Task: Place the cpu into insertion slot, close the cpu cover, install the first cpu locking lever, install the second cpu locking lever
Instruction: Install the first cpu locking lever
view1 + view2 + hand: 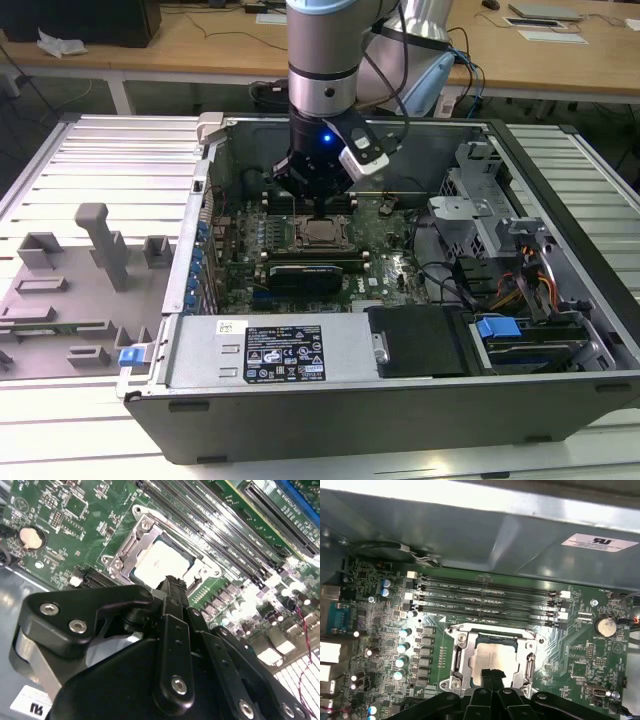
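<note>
Just below the tool (491, 673), closed on nothing, sits the cpu (493, 652); the cpu cover (462, 655) likely needs straight, gentle pressing.

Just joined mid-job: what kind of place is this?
Probably an electronics lab workstation: an open black metal computer case on a ribbed silver metal table, light wooden desks behind.

Silver-grey cpu (492, 656), silver cpu cover (458, 655), green circuit board (572, 655), black memory slots (485, 598), black pincer (491, 673).
</note>
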`<state>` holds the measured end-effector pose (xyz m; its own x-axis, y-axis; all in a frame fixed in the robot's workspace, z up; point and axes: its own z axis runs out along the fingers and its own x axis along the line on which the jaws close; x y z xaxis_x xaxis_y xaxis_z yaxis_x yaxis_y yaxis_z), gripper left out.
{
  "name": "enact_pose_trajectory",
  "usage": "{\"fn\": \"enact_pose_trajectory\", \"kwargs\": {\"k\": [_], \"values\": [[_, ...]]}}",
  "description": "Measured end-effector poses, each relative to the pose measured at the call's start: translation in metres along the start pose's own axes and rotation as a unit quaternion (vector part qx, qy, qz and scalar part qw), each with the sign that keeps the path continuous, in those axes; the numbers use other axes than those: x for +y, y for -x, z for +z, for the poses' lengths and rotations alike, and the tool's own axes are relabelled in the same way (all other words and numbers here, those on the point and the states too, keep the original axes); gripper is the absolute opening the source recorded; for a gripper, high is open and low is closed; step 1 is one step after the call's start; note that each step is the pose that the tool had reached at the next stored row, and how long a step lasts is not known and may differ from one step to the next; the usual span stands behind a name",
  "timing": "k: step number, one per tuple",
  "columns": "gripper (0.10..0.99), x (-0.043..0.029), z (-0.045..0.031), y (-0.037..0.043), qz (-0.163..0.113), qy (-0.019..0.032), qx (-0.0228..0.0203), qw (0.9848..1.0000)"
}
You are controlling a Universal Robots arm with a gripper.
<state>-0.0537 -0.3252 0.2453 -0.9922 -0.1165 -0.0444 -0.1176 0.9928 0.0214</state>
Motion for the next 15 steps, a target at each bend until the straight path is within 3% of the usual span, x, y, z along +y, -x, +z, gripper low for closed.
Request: {"fn": "enact_pose_trajectory", "kwargs": {"k": [3, 6, 12, 15], "values": [[0.106, 0.0003, -0.0114, 0.0005, 0.0, 0.0, 0.0, 1.0], [0.106, 0.0004, -0.0161, 0.0007, 0.0, 0.0, 0.0, 1.0], [0.106, 0.0006, -0.0168, 0.0002, 0.0, 0.0, 0.0001, 1.0], [0.106, 0.0025, -0.0169, -0.0041, 0.0, 0.0, 0.0, 1.0]]}}
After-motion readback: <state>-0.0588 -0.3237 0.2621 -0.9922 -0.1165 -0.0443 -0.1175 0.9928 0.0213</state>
